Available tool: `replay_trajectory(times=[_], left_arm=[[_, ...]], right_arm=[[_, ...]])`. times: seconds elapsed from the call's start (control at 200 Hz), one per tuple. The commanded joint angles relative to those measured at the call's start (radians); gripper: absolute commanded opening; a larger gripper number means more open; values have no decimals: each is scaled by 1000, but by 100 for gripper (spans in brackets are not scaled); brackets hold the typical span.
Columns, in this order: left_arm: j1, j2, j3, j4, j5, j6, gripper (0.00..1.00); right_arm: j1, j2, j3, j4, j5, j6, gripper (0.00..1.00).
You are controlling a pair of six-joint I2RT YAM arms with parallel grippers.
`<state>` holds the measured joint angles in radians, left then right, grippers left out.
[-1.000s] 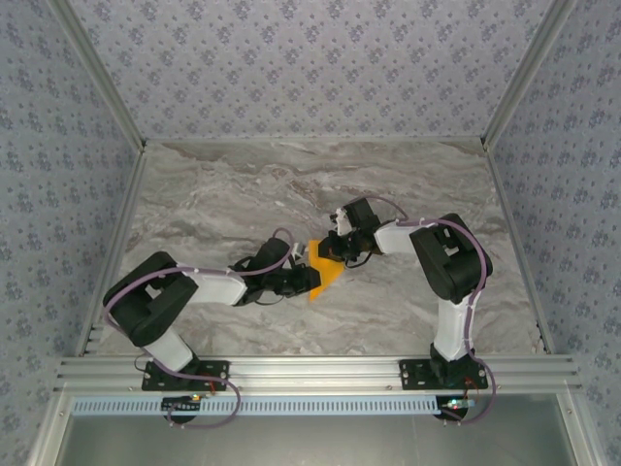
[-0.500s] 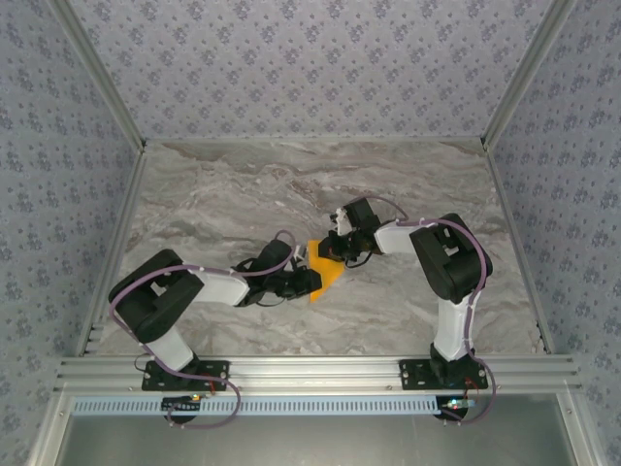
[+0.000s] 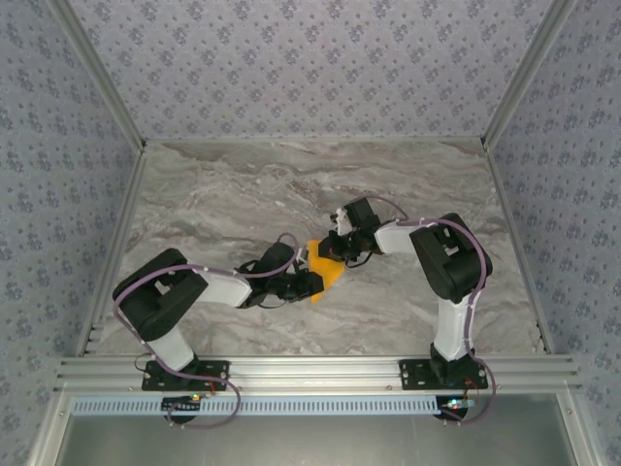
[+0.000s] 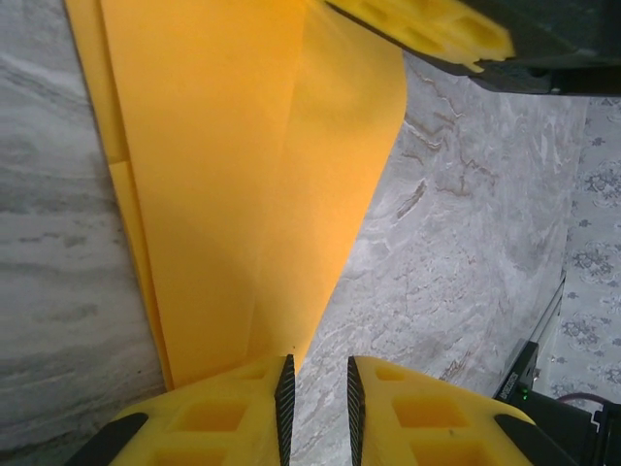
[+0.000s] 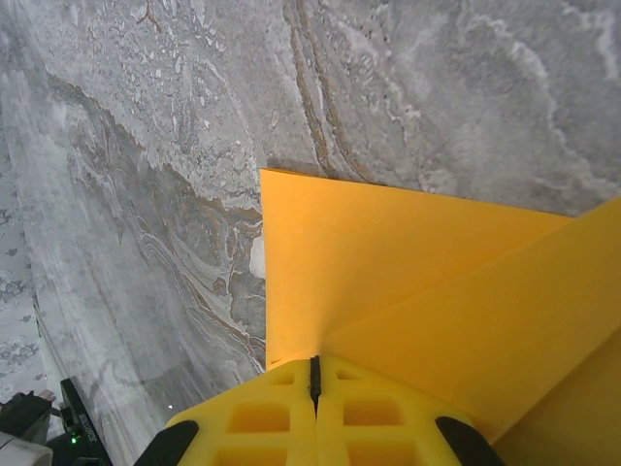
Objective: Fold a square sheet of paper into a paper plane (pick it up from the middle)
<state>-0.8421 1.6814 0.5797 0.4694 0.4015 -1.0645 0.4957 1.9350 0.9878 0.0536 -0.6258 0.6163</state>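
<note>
Grey marble table (image 3: 213,194) is carrying creased orange paper (image 5: 388,262); right gripper (image 5: 313,374) is pinching its edge fully closed, left gripper (image 4: 318,374) is hovering narrowly ajar at another corner.

The square sheet of paper (image 3: 328,272) is coloured bright orange (one flat tone). The worktop (image 3: 243,184) is veined in grey marble, and the walls (image 3: 320,68) are printed with small bluish flowers.
</note>
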Motion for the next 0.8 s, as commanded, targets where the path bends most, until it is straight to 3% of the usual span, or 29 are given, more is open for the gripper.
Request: replay_trajectory(times=[0.0,0.285,0.575,0.794], left_arm=[[-20,20,-3,-4,8,-8,24],[-23,4,9,-40,-10,9,23],[20,-115,48,-152,-68,91,23],[58,-46,100,-189,-68,127,19]], right_arm=[[-12,61,-27,-75,88,3,7],[-13,8,-11,-91,72,5,8],[-13,-45,14,-125,51,-9,8],[-13,-47,17,-112,37,5,8]])
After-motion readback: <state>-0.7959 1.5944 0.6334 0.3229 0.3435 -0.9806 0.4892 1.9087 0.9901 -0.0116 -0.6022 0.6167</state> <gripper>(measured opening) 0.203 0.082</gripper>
